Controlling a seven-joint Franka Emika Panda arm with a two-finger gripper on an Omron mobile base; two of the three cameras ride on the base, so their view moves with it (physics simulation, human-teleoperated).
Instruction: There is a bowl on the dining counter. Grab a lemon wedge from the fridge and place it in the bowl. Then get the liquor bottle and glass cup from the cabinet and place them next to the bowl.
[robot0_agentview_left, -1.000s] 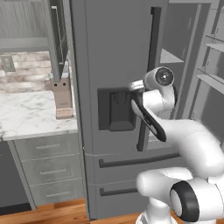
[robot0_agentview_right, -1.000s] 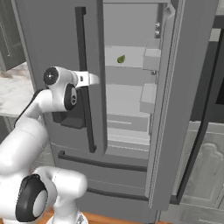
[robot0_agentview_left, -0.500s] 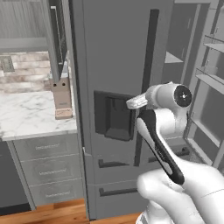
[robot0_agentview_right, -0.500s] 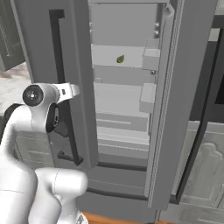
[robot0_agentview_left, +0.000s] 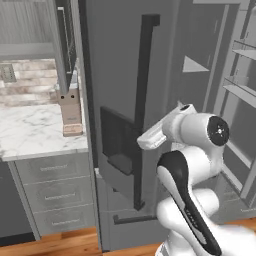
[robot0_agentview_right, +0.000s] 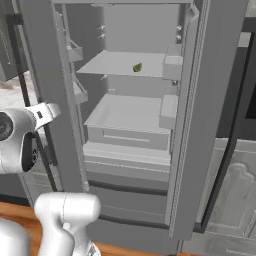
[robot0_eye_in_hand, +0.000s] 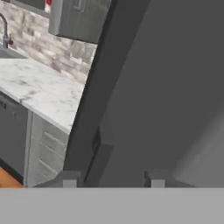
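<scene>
Claw (robot0_eye_in_hand: 110, 177) jaws apart w/ a clear gap, nothing btwn the tips, so empty. It's aimed at the partly open left door of the fridge (robot0_agentview_left: 120, 75), tips close to the dark panel by the door edge, not touching as far as I can tell. Arm (robot0_agentview_left: 192, 150) is folded up in front of that door, prob swinging it open, though the wedge isn't on that side. Right door (robot0_agentview_right: 200, 115) is swung wide, which is why the inside is reachable at all. Lemon wedge (robot0_agentview_right: 137, 67) sits on the upper shelf (robot0_agentview_right: 115, 64), toward the front right, near the door-side bin, well apart from the claw. Lower shelf and drawer under it look bare. Judgement: still the first step, wedge not grabbed; bowl, bottle, cup all pending. Next move needs the hand swung right, around the left door edge, into the fridge, then up to shelf height. Jaws already wide enough for a piece that tiny. Risks: wedge is small and near the front of the shelf, easy to nudge back or miss; elbow could clip the centre door edge on the way in. Marble surface (robot0_agentview_left: 30, 135) w/ knife block (robot0_agentview_left: 70, 112) left of fridge is irrelevant here.
</scene>
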